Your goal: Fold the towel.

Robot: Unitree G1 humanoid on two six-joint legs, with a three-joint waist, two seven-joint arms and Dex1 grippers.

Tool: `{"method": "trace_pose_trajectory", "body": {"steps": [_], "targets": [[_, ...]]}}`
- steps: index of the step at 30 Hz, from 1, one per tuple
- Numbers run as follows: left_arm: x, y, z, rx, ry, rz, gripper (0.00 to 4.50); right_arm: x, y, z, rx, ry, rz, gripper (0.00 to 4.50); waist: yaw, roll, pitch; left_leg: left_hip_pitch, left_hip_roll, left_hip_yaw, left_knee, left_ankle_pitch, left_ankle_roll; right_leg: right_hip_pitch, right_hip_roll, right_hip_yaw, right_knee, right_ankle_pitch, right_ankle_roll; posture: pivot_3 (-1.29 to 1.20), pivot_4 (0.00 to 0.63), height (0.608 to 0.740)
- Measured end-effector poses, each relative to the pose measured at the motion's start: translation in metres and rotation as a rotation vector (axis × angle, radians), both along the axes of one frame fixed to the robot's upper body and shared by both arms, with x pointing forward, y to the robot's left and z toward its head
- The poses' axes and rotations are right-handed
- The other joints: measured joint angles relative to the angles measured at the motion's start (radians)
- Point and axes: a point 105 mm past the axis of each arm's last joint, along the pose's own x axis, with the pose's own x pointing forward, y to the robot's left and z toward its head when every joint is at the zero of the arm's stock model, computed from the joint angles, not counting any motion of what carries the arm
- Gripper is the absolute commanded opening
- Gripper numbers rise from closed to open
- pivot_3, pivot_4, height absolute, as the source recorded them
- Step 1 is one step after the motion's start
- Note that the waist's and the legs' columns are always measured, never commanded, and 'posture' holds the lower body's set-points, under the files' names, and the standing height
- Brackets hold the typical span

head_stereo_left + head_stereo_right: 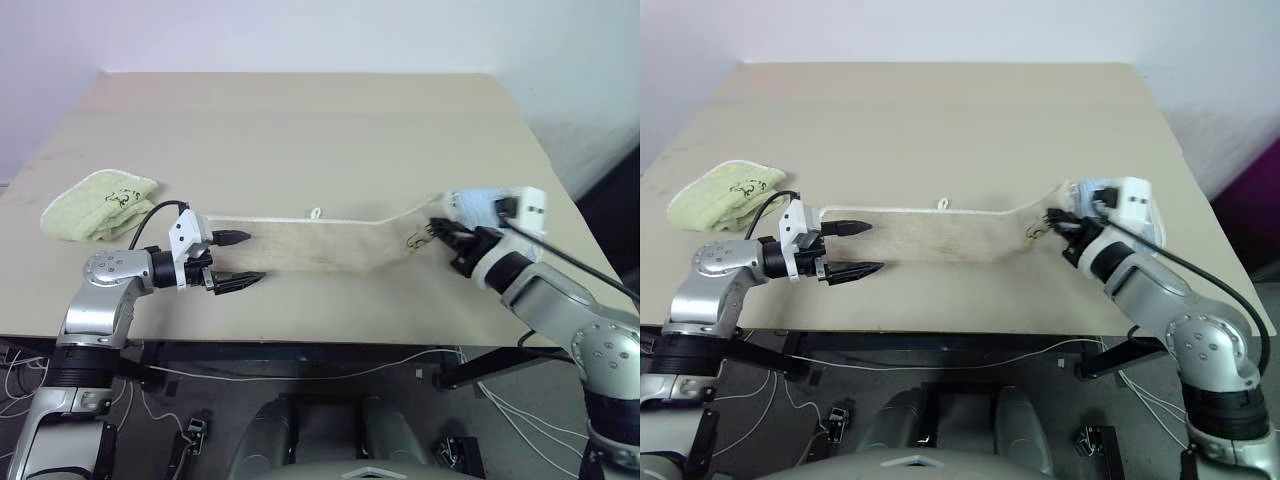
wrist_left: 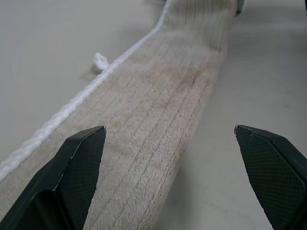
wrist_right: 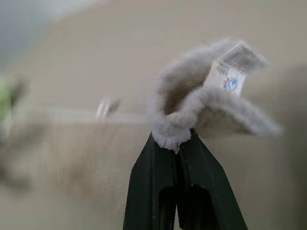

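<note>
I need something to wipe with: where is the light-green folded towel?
The light-green folded towel lies near the wooden table's left edge in the head views, just behind the left gripper.

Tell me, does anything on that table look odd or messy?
Slightly. The towel is a narrow strip, its right end bunched and lifted in the shut right gripper; the left gripper is open over the other end. A green cloth lies crumpled.

Head pair high over the table (image 1: 300,120); wrist views close along each claw.
</note>
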Motion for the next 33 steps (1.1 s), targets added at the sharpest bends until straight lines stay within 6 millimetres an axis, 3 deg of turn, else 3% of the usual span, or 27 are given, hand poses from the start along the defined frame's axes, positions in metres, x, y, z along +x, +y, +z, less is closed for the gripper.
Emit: {"method": "trace_pose_trajectory", "body": {"steps": [5, 11, 16, 33], "targets": [[0.001, -0.004, -0.002, -0.014, -0.001, 0.002, 4.50, 0.008, 0.039, -0.022, -0.224, 0.006, 0.241, 0.04, 0.000, 0.000, 0.000, -0.002, 0.000, 0.000, 0.000, 0.000, 0.000, -0.002, 0.000, 0.000, 0.000, 0.000, 0.000, 0.00, 0.150, 0.740], [0.001, -0.008, -0.003, -0.022, -0.003, 0.004, 4.50, 0.029, 0.074, -0.039, -0.316, -0.006, 0.380, 0.04, -0.002, 0.000, 0.000, -0.002, 0.000, 0.000, 0.000, 0.000, 0.000, -0.004, 0.000, 0.000, 0.001, 0.000, 0.000, 0.00, 0.150, 0.740], [-0.001, -0.008, -0.006, -0.024, -0.002, 0.015, 4.50, 0.035, 0.095, -0.046, -0.363, -0.023, 0.469, 0.04, -0.001, 0.000, 0.000, -0.003, -0.001, 0.000, 0.000, 0.000, 0.000, -0.005, 0.000, 0.000, 0.001, 0.000, 0.000, 0.00, 0.150, 0.740], [-0.003, -0.009, -0.008, -0.024, 0.000, 0.028, 4.50, 0.030, 0.117, -0.049, -0.384, -0.048, 0.570, 0.04, -0.001, 0.000, 0.000, -0.003, -0.001, 0.000, -0.001, 0.000, 0.000, -0.006, -0.001, 0.000, 0.001, 0.000, 0.000, 0.00, 0.150, 0.740]]}}
